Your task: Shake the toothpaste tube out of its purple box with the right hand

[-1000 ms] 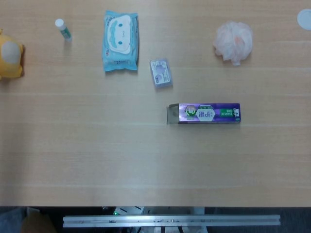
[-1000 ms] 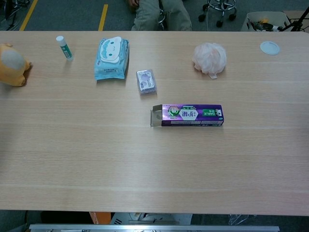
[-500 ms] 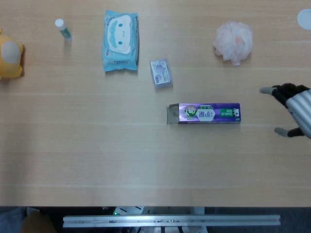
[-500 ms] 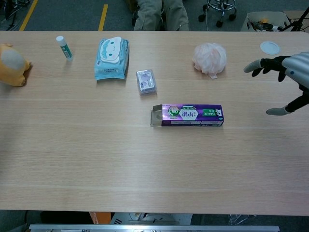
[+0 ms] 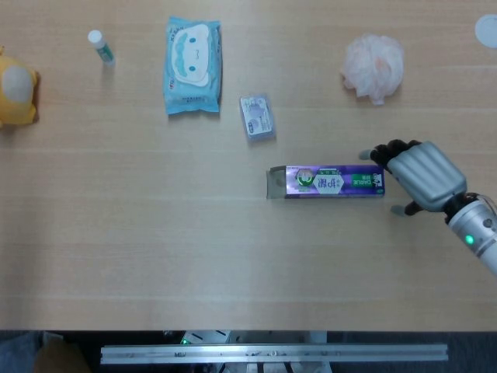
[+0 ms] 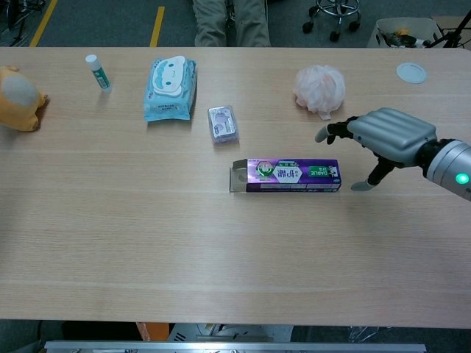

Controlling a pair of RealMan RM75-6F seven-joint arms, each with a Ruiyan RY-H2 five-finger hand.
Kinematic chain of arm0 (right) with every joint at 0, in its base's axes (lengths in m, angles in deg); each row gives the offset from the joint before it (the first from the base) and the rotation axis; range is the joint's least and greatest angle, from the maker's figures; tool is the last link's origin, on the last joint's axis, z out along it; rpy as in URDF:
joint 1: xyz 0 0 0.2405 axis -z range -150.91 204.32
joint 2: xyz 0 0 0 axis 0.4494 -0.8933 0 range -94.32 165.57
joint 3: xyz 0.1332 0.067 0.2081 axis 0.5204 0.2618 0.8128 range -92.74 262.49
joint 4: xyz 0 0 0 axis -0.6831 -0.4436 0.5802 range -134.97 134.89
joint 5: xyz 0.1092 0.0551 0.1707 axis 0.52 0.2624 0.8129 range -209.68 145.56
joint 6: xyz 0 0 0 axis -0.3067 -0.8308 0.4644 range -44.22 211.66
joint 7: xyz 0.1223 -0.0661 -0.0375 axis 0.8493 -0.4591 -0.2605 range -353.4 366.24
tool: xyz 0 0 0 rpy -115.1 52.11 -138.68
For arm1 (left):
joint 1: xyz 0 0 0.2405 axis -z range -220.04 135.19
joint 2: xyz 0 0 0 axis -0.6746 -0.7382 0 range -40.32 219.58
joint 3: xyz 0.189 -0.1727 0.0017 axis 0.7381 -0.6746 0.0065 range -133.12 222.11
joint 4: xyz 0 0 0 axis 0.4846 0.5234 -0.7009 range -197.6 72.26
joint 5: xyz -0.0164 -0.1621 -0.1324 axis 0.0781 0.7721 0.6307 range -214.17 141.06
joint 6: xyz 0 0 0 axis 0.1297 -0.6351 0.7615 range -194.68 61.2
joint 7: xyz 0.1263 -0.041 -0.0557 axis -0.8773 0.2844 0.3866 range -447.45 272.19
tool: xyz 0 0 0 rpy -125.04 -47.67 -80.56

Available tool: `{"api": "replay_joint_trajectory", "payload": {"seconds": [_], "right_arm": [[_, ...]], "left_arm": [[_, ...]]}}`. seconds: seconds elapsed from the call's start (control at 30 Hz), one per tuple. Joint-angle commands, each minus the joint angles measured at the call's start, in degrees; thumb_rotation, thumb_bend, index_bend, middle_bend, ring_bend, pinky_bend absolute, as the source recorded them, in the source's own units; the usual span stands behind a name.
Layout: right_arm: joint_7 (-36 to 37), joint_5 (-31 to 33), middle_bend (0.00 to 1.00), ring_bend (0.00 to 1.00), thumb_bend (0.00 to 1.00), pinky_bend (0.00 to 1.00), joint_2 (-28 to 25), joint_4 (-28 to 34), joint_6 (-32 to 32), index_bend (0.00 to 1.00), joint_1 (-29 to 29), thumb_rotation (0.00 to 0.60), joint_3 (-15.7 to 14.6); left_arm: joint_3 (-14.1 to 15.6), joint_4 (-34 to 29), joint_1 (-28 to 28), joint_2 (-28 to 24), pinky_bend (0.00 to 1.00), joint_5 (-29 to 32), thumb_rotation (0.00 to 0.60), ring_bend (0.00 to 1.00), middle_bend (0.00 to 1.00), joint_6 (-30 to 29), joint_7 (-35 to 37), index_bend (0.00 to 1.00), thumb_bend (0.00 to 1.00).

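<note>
Your right hand [image 5: 417, 176] [image 6: 380, 140] sits just beside the right end of the purple box [image 5: 326, 182] [image 6: 285, 176], palm down, fingers spread, holding nothing. Contact with the box: cannot tell. Box lies flat on the table [image 5: 194, 256] [image 6: 184, 250], lengthwise left to right, its left flap open (toothpaste tube not visible). Your left hand is out of both views. Beyond the box: small clear packet [image 5: 256, 116], wipes pack [image 5: 192, 65], pink mesh sponge [image 5: 373, 67].

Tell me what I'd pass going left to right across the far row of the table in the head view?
Yellow plush toy → small white-capped stick tube → light blue wet-wipes pack → pale pink mesh bath sponge → round white lid at the right edge.
</note>
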Motion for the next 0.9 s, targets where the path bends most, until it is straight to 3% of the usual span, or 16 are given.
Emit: {"api": "replay_joint_trajectory", "payload": {"seconds": [0.03,0.6,0.7,0.8,0.9], "right_arm": [[-2.59,2.52,0.29,0.25,0.0,0.42,2.68,-2.45,0.83,0.22,-1.49,0.6,0.1],[-9.11,12.65,0.29,0.25,0.0,0.42,12.24,-11.12,2.44,0.21,-6.02,0.6,-1.0],[-10.34,13.62,0.29,0.25,0.07,0.42,13.13,-11.7,2.01,0.22,-6.51,0.6,-1.36],[-11.6,14.27,0.3,0.26,0.16,0.43,13.81,-12.14,1.15,0.29,-6.92,0.6,-1.58],[-12.73,15.21,0.32,0.29,0.18,0.47,14.46,-12.86,0.92,0.35,-7.41,0.6,-1.84]], "left_arm": [[0.02,0.24,-0.02,0.03,0.17,0.02,0.6,0.16,0.09,0.08,0.24,0.07,0.25],[-0.06,1.72,0.05,-0.19,0.17,1.03,0.6,0.16,0.09,1.02,3.28,0.07,0.25],[-0.06,2.11,-0.04,-0.04,0.17,1.25,0.6,0.16,0.09,1.07,3.71,0.07,0.25],[-0.08,2.54,-0.03,0.26,0.17,1.44,0.6,0.16,0.09,1.23,4.06,0.07,0.25],[-0.07,2.93,0.05,0.55,0.17,1.6,0.6,0.16,0.09,1.55,4.38,0.07,0.25]]}}
